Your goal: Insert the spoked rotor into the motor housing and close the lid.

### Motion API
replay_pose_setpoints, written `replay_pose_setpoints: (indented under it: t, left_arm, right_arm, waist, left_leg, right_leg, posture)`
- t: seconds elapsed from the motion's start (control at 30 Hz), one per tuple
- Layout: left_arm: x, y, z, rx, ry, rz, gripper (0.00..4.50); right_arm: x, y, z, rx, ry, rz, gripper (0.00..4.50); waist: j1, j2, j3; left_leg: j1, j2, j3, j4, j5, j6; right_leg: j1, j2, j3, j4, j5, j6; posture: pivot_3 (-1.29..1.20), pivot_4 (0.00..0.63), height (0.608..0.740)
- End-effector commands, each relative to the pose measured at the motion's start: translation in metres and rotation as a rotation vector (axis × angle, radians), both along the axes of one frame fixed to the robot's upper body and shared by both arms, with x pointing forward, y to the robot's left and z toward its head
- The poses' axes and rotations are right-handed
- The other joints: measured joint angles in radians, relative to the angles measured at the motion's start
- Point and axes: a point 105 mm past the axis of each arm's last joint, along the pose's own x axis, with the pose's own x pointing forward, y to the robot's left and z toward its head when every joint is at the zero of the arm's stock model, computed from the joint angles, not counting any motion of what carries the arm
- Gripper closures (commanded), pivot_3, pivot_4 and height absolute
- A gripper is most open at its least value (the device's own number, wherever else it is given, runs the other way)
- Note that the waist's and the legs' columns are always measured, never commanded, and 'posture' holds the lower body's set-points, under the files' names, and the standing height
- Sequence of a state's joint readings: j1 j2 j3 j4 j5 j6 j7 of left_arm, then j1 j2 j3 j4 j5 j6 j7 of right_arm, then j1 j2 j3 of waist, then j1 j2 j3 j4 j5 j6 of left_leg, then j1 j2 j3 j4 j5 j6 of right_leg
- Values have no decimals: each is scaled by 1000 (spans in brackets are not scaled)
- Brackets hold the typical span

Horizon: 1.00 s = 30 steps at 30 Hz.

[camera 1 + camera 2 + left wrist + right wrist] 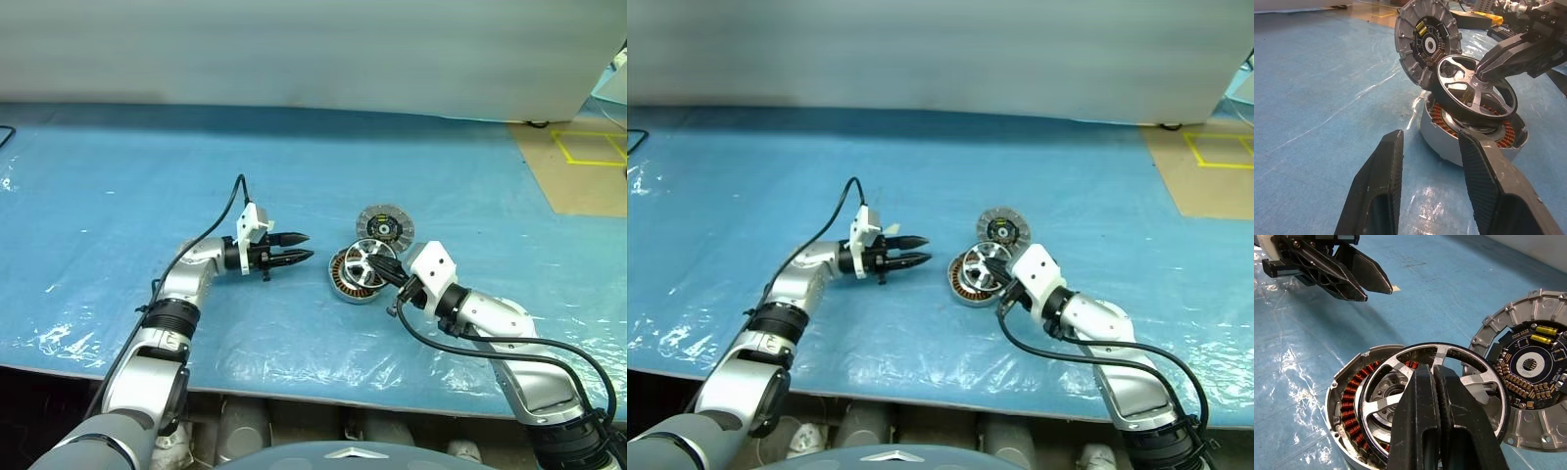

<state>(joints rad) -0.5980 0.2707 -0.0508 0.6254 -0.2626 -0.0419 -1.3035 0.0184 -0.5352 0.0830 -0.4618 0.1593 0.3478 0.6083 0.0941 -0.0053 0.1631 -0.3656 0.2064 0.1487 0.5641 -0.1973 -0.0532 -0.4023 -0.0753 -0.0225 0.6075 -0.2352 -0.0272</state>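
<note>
The spoked rotor (1474, 377), a silver wheel with a dark rim, sits tilted over the motor housing (342, 281), one edge raised above the copper windings (1352, 401). My right gripper (1432, 369) is shut on nothing, its fingertips at the rotor's hub. The lid (382, 227) lies just behind the housing, its dark, yellow-marked centre facing up and its edge leaning on the housing. To the left of the housing my left gripper (306, 247) hovers level and open, pointing at the housing with nothing between its fingers.
A blue sheet (118, 196) covers the table, with crinkled clear plastic (294, 357) along the front edge. A brown floor patch with yellow tape (588, 157) lies at the far right. Cables trail from both wrists.
</note>
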Motion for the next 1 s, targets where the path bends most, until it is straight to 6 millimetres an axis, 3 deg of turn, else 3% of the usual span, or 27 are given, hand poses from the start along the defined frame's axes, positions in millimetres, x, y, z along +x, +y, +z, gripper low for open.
replay_pose_setpoints:
  t: [0.03,0.13,0.53,0.7,1.0]
  left_arm:
    - [1,-2,5,-1,-35,-5,2654]
    - [0,-2,4,0,-32,-5,2654]
    - [1,-1,1,-2,-22,1,2654]
    - [2,-1,3,-15,-20,12,2654]
    - [4,-1,5,-14,-26,15,2654]
  right_arm:
    - [-3,2,4,-6,-23,20,3891]
    - [-3,2,1,-26,-22,16,2943]
    - [-3,2,-2,-63,-36,15,2943]
    - [1,1,2,-49,-57,-3,4177]
    - [4,4,14,15,-72,2,4246]
  waist:
    - [0,0,0]
    - [0,0,0]
    - [0,0,0]
    - [0,0,0]
    - [0,0,0]
  left_leg:
    - [0,0,0,0,0,0]
    - [0,0,0,0,0,0]
    - [0,0,0,0,0,0]
    - [0,0,0,0,0,0]
    - [0,0,0,0,0,0]
  right_leg:
    - [0,0,0,0,0,0]
    - [0,0,0,0,0,0]
    - [0,0,0,0,0,0]
    - [0,0,0,0,1,1]
    - [0,0,0,0,1,1]
  posture:
    - [0,150,740]
    - [0,150,740]
    - [0,150,740]
    - [0,150,740]
    - [0,150,740]
